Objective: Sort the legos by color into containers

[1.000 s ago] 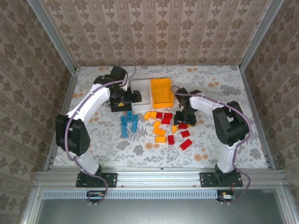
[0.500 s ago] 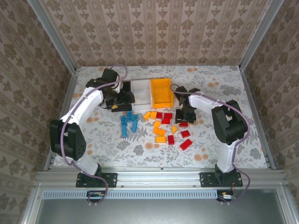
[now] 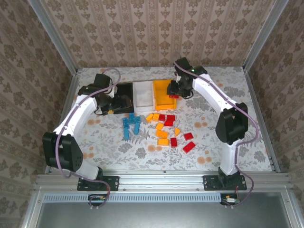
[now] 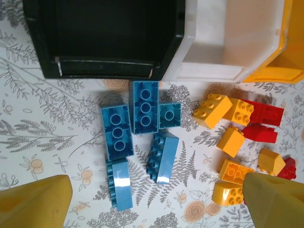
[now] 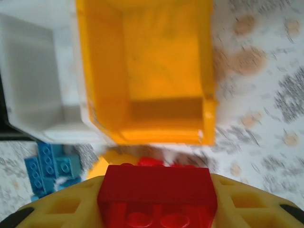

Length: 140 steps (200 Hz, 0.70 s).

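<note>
A red lego (image 5: 156, 185) sits pinched between the yellow pads of the right gripper (image 5: 156, 205), above the right edge of the orange-yellow bin (image 5: 142, 128). The right wrist view gives this grip plainly. From the top camera the brick is a small red spot (image 3: 174, 96) under the right gripper (image 3: 174, 92). The white bin (image 3: 142, 95) and black bin (image 3: 124, 88) join the orange-yellow bin (image 3: 163, 90) in a row toward the counter's (image 3: 228, 142) far edge.

The left wrist view shows five blue legos (image 4: 142, 107) lying close together just in front of the black bin (image 4: 109, 66), with orange and red legos (image 4: 237, 128) to their right. The left gripper (image 4: 154, 199) hangs over them, spread wide.

From above, the right arm reaches far forward and high. The left arm curves along the left edge, and the left gripper (image 3: 119, 102) sits at the black bin's near side.
</note>
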{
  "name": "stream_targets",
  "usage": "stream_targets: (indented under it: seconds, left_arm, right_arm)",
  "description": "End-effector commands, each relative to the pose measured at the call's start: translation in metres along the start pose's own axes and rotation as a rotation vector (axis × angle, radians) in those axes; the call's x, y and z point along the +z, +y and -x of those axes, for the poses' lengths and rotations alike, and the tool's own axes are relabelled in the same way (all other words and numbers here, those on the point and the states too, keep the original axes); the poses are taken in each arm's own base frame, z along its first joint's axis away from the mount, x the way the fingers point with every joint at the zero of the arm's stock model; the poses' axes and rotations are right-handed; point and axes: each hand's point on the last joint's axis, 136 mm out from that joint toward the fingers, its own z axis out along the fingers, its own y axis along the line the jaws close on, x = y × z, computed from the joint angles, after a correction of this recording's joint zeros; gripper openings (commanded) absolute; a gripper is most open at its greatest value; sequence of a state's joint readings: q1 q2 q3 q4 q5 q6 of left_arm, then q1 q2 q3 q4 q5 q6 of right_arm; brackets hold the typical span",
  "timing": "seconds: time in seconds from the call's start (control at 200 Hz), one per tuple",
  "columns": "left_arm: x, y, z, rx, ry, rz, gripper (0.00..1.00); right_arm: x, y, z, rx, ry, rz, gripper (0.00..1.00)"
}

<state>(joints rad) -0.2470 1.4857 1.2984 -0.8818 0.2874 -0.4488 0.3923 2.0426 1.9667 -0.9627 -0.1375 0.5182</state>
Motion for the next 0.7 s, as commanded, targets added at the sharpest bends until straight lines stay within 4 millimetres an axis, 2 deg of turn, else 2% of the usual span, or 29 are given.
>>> stream_targets:
  seconds: [0.0, 0.16, 0.395, 0.53, 0.695]
  left_arm:
    - [-0.011, 0.002, -0.005, -0.002, -0.019, -0.024, 0.94]
    - [-0.016, 0.01, -0.011, -0.031, -0.033, -0.035, 0.95]
    - [-0.021, 0.019, -0.014, -0.061, -0.042, -0.033, 0.96]
    - [-0.025, 0.022, -0.01, -0.067, -0.05, -0.03, 0.97]
    - [-0.027, 0.022, -0.005, -0.065, -0.059, -0.03, 0.98]
  right_arm:
    - [0.032, 0.001, -0.011, 0.031, 0.11, -0.015, 0.41]
    - [0.053, 0.004, -0.002, 0.035, 0.123, -0.016, 0.42]
    - [0.082, -0.002, -0.006, 0.042, 0.159, -0.038, 0.44]
    - [0.089, -0.007, -0.007, 0.044, 0.163, -0.062, 0.45]
    - [0.093, -0.027, -0.01, 0.049, 0.177, -0.136, 0.45]
